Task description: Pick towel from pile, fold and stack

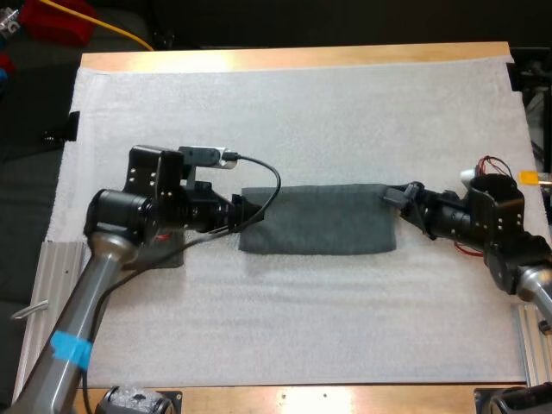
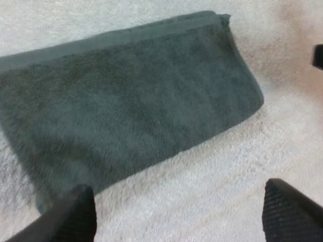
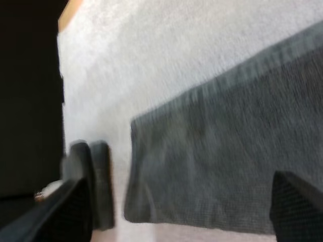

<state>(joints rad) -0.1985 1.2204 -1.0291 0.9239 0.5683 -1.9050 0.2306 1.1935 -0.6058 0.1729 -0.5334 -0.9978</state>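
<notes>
- Left gripper (image 1: 247,211) is raised over the white mat (image 1: 302,112), pointing at the short left end of the towel (image 1: 317,220).
- Left fingers (image 2: 75,217) are spread wide in the left wrist view. One tip shows at the towel's near corner, the other over bare mat, and neither grips the cloth.
- Right gripper (image 1: 398,197) lies opposite, at the far corner of the towel's right end, pointing back toward the left gripper.
- Right fingers (image 3: 298,206) stand well apart in the right wrist view, with the towel's surface showing between them. Nothing is pinched.
- Towel condition: dark grey-green, folded into a flat long rectangle, with a doubled edge along its far long side.
- Towel position: near the centre of the mat, long axis running left to right, directly between the two grippers.
- Dark patch (image 1: 168,257) lies flat on the mat under the left arm, apart from the towel. It is mostly hidden, so what it is cannot be told.
- Wooden table (image 1: 302,59) shows as a strip beyond the mat's far edge.
</notes>
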